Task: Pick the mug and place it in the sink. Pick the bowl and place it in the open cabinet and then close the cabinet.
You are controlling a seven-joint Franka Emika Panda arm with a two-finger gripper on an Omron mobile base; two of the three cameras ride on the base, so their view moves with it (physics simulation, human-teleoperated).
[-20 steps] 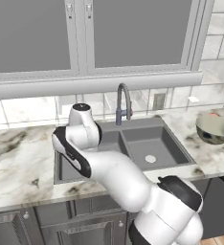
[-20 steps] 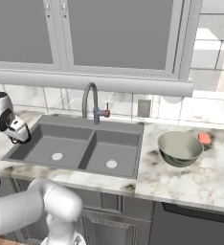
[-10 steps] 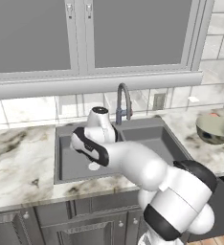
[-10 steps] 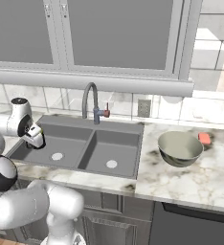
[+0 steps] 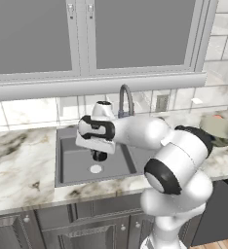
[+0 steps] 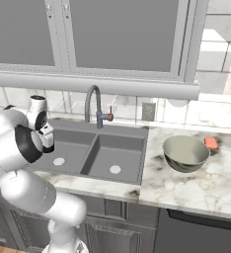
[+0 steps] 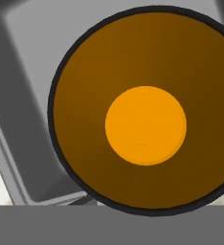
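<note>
**Mug held over the left basin**

Right now the big white arm [image 5: 150, 138] bends out over the sink [image 5: 67, 170] and points its hand down. It reaches that way so the mug can go straight down into the basin.

Next comes the sink itself. It is dark grey, with two basins and a faucet [image 6: 94, 101] at the back. The left basin has a round drain [image 5: 95, 169] in its floor, and that is the side the hand is over.

On the counter [image 6: 201, 185] to the right sits the bowl [image 6: 185, 153], well apart from the sink. It waits there for its own turn. A small red thing [image 6: 211, 143] lies just behind it.

Smaller again is the gripper [image 5: 99, 153]. Its jaws are closed tight on the mug, pinching it so it does not drop.

Last is the mug [image 5: 100, 156], small and black. It hangs under the hand, above the left basin and close to the drain. I cannot tell if it touches the floor of the basin yet. From the hand view, the mug [image 7: 147, 115] shows its orange inside, so it is upright with its mouth up.

I think the mug only needs a short way down and then letting go.
</note>
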